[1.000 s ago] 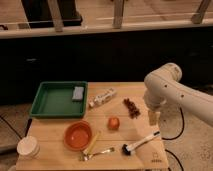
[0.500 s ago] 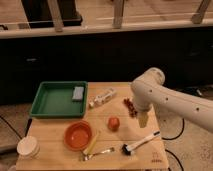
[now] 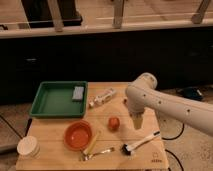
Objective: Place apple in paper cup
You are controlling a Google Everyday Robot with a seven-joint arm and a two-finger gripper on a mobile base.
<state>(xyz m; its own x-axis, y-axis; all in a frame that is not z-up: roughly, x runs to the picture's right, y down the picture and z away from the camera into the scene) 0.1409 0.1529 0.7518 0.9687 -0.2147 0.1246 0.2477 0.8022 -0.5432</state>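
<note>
Hanging low over the table, the end effector points downward at the tip of the white arm, which reaches in from the right. It sits just to the right of the apple and does not appear to touch it. Whether the end effector is released or clenched cannot be told from this view. It does appear to carry nothing, since the apple rests on the table near the middle, with the orange bowl just beside it on the left and the end effector on the right. The paper cup stands upright at the front left corner of the table, well apart from the apple, and the bowl lies roughly between the two. The apple is plainly not in the cup, so no part of the placing is done. Judged from how things lie, the task is at its very start, in the approach to the fruit. The grasp, the lift, the carry leftward past the bowl and the drop into the cup all remain. Other things share the table: a green tray at the back left with a grey sponge in it, a pale bottle lying near the back middle, and a brush at the front right, just below the end effector. None of them sits on the direct line from the apple to the cup, though the bowl lies right on it.
</note>
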